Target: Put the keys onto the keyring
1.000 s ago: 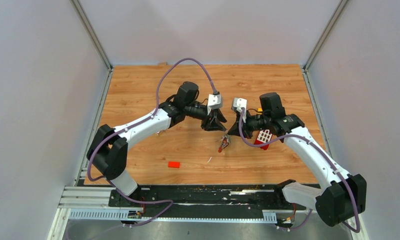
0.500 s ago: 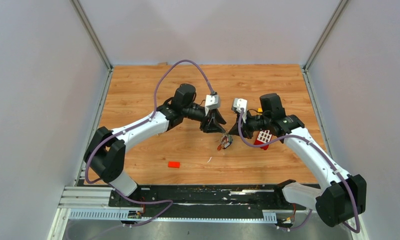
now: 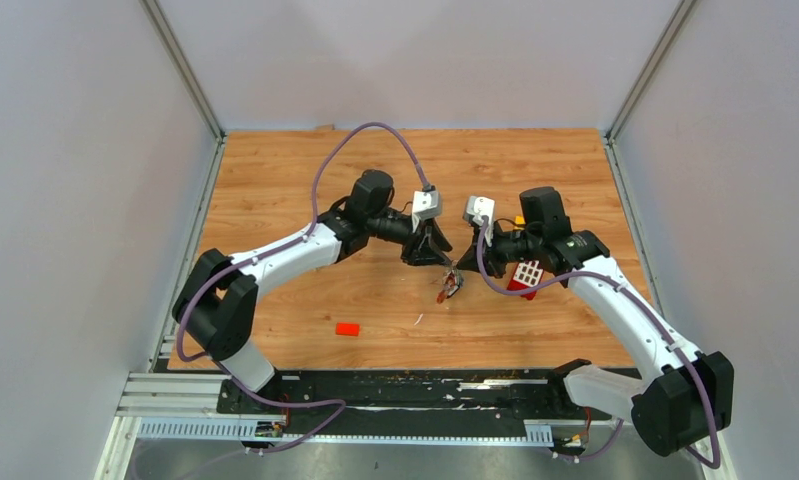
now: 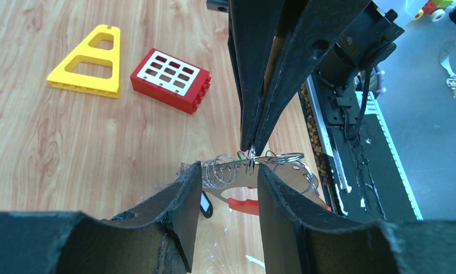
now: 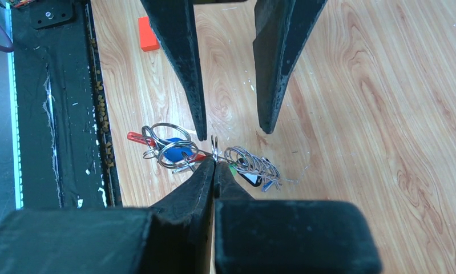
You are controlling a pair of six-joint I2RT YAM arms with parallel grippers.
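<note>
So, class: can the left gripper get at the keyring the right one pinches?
Probably yes: the left gripper stands open right by the keyring, with only the right gripper and its shut tips crowding the gap.

right end effector tight on a thin wire loop of the keyring

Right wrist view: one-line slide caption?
Right end effector shut on the silver wire keyring bunch with red strap and blue tag; left end effector open opposite, above wooden table.
</note>
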